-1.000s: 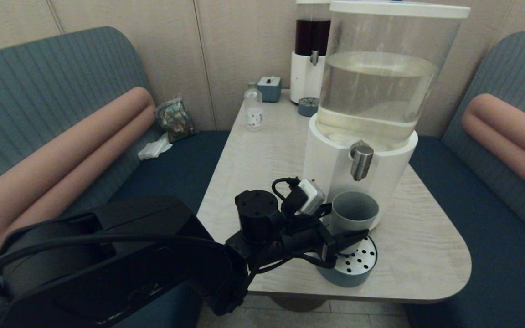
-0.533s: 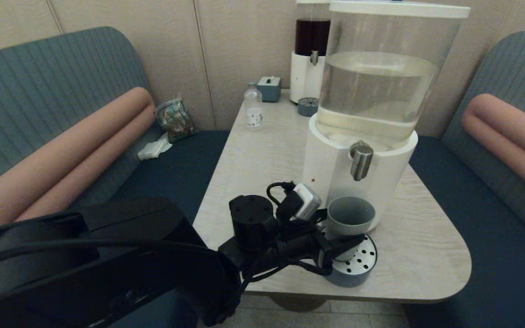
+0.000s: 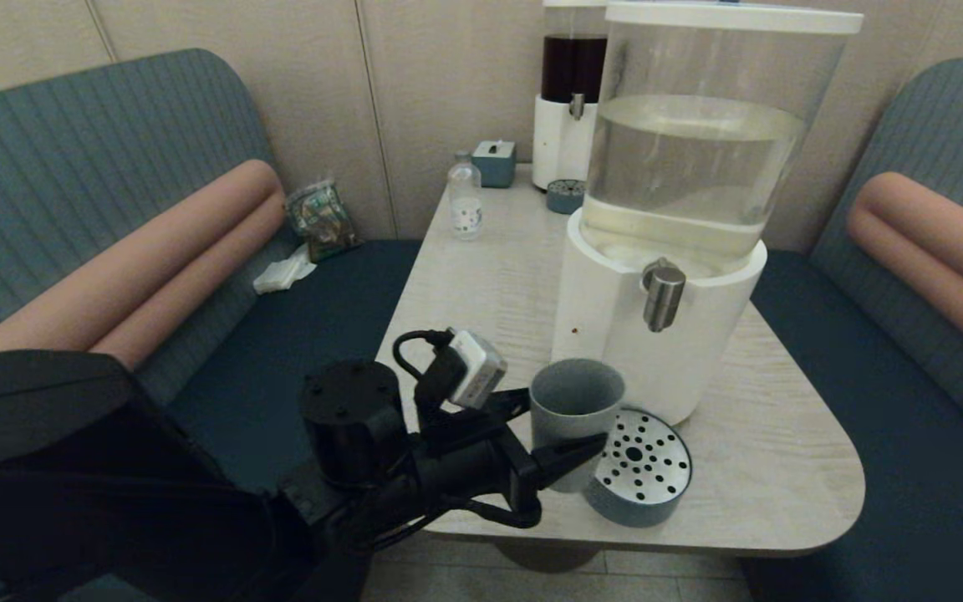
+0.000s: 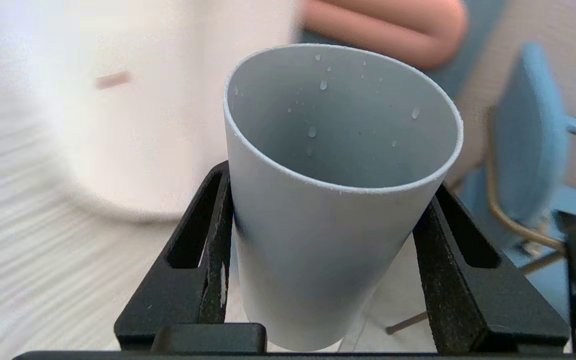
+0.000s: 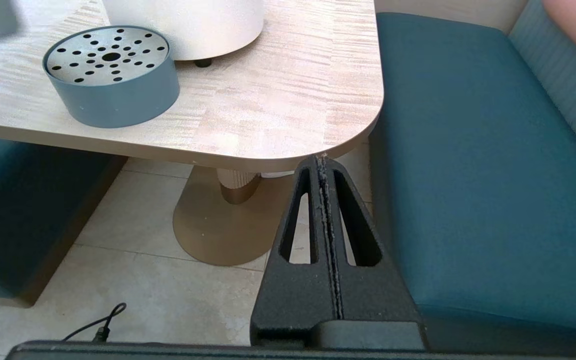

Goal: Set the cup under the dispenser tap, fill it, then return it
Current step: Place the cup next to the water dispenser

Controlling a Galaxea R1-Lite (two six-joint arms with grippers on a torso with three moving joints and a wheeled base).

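The grey-blue cup (image 3: 575, 410) stands upright just left of the round perforated drip tray (image 3: 639, 468), near the table's front edge. My left gripper (image 3: 561, 428) is shut on the cup, one black finger on each side of its lower wall. In the left wrist view the cup (image 4: 328, 210) fills the space between the fingers, with water drops on its inner wall; its bottom is hidden. The steel dispenser tap (image 3: 663, 294) juts from the white base (image 3: 607, 309) to the right of and above the cup. My right gripper (image 5: 322, 161) is shut and empty, parked below the table's front right corner.
A dark-red-liquid dispenser (image 3: 569, 92) with its small tray (image 3: 565, 196), a small clear bottle (image 3: 465, 199) and a grey box (image 3: 494, 160) stand at the back of the table (image 3: 481, 276). Teal benches (image 3: 883, 418) flank both sides.
My left gripper has carried the cup off the drip tray, away from under the tap, leftwards and towards the table's front edge. The tray's top now shows bare.
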